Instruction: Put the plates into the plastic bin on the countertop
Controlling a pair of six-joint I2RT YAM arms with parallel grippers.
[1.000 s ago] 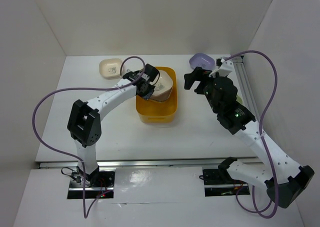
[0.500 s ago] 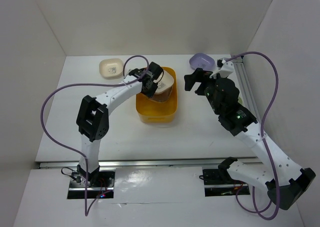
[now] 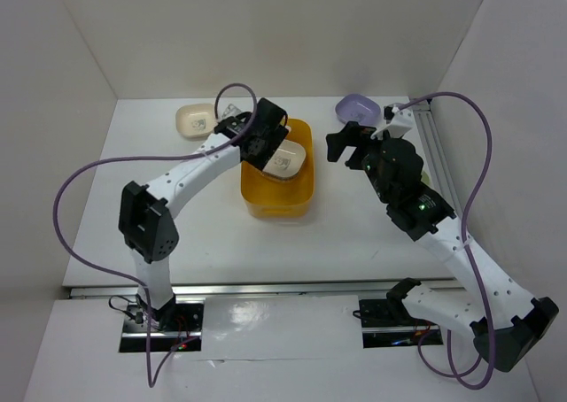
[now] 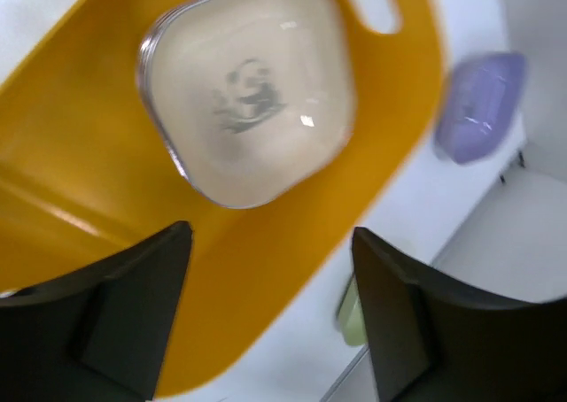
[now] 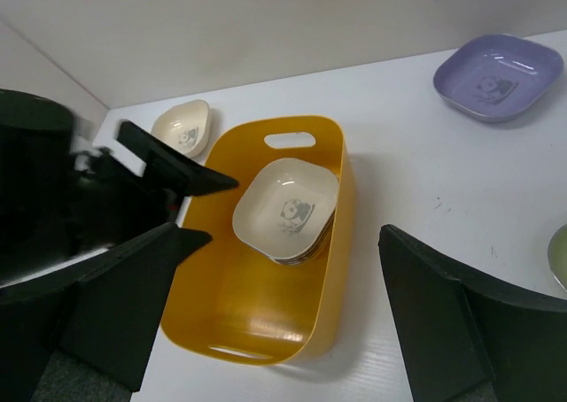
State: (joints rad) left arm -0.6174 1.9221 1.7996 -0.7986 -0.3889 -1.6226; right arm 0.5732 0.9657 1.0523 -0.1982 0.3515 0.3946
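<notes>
Cream plate dropped from left gripper — jaws spread, empty; lavender plate, 2 o'clock off bin: likely stiff, slick — pinch rim.

Cream plate lies stacked inside orange bin.

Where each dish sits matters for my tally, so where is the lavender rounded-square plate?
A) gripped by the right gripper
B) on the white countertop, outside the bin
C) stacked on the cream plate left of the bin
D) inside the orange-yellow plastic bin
B: the lavender rounded-square plate lies flat on the white countertop, well apart from the orange-yellow plastic bin, with nothing gripping it.
</notes>
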